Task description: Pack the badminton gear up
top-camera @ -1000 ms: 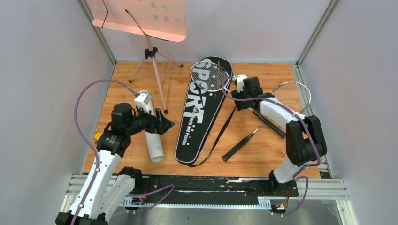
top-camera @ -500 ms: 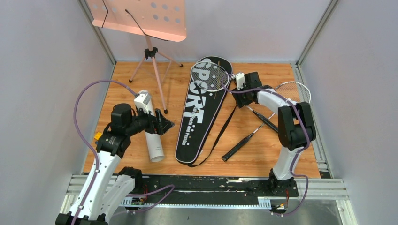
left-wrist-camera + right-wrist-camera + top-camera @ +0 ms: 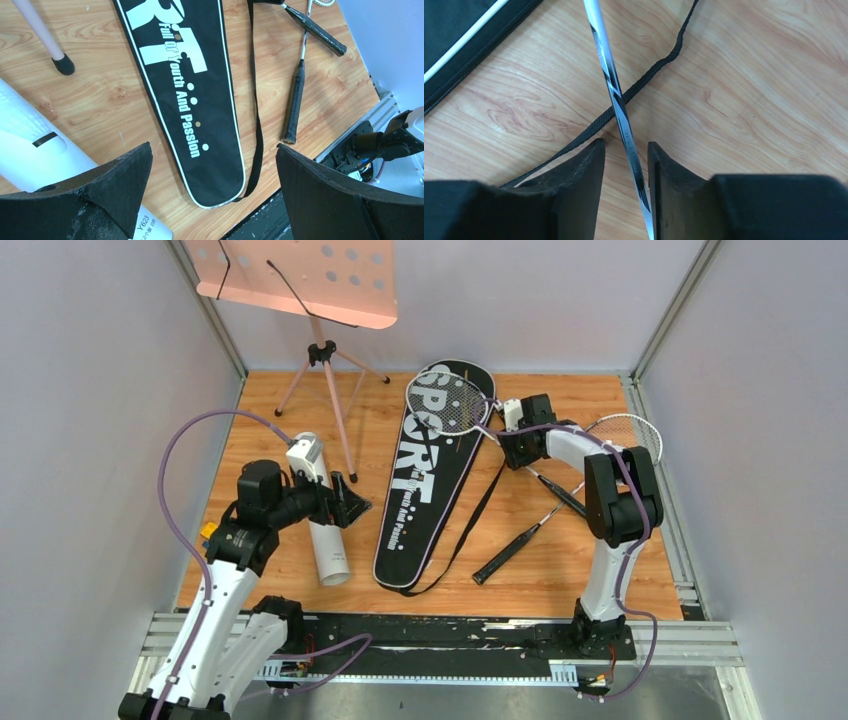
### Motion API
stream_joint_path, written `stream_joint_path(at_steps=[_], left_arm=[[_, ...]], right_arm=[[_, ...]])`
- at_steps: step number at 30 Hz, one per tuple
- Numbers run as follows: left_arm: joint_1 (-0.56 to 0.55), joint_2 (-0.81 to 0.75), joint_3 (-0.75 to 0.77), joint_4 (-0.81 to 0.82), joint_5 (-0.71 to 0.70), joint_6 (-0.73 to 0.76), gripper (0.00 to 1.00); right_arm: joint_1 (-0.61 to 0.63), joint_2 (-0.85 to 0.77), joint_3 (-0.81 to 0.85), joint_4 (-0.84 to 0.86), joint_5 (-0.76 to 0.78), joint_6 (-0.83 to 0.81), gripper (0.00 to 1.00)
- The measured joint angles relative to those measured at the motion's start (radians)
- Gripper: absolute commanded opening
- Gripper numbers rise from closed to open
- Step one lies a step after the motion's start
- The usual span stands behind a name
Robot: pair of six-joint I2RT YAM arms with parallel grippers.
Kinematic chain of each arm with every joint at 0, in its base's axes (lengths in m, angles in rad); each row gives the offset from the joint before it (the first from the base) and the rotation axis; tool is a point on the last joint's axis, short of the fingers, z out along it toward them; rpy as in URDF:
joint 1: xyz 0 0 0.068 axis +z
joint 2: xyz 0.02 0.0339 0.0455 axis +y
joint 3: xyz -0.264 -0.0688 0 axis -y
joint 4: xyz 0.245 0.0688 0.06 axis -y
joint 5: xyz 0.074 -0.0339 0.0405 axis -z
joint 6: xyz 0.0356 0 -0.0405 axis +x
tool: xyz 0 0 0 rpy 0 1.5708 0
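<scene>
- My right gripper (image 3: 626, 146) straddles the shaft of a slim silver racket (image 3: 610, 75), jaws part-spread, not clamped.
- Its strung head lies on the black SPORT-lettered bag (image 3: 420, 490).
- My left gripper (image 3: 214, 155) gapes wide, holding nothing, beside the long white tube (image 3: 30, 145).

Left gripper (image 3: 214, 150) jaws spread wide above wooden table (image 3: 100, 95), white tube (image 3: 30, 145) beside one finger, black bag (image 3: 195, 100) right of it, strap (image 3: 256, 125) alongside, black racket handle (image 3: 295, 105) farther right, second handle (image 3: 320, 36) crossing it, pink stand foot (image 3: 62, 65) far side.
</scene>
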State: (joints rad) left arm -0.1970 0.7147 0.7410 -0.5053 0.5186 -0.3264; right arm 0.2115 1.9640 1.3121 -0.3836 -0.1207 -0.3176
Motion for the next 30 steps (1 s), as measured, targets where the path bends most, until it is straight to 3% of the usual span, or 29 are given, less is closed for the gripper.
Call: stream_joint_path(at_steps=[5,9,18,23,30], left_arm=[[0.0,0.01,0.0,0.0,0.0,0.0,1.0],[0.0,0.013,0.0,0.0,0.0,0.0,1.0],[0.0,0.019,0.0,0.0,0.0,0.0,1.0],[0.0,0.024,0.0,0.0,-0.005,0.0,1.0],[0.0,0.029,0.0,-0.004,-0.021,0.0,1.0]], right_arm=[[0.0,-0.002,0.0,-0.005,-0.021,-0.001,0.09],[0.0,-0.034,-0.005,-0.03,-0.064,0.016,0.01],[0.0,-0.212,-0.035,-0.06,-0.148,0.161,0.0],[0.0,-0.265,-0.049,-0.09,-0.161,0.37,0.0],[0.002,-0.386,-0.235,-0.089,-0.144,0.618,0.0]])
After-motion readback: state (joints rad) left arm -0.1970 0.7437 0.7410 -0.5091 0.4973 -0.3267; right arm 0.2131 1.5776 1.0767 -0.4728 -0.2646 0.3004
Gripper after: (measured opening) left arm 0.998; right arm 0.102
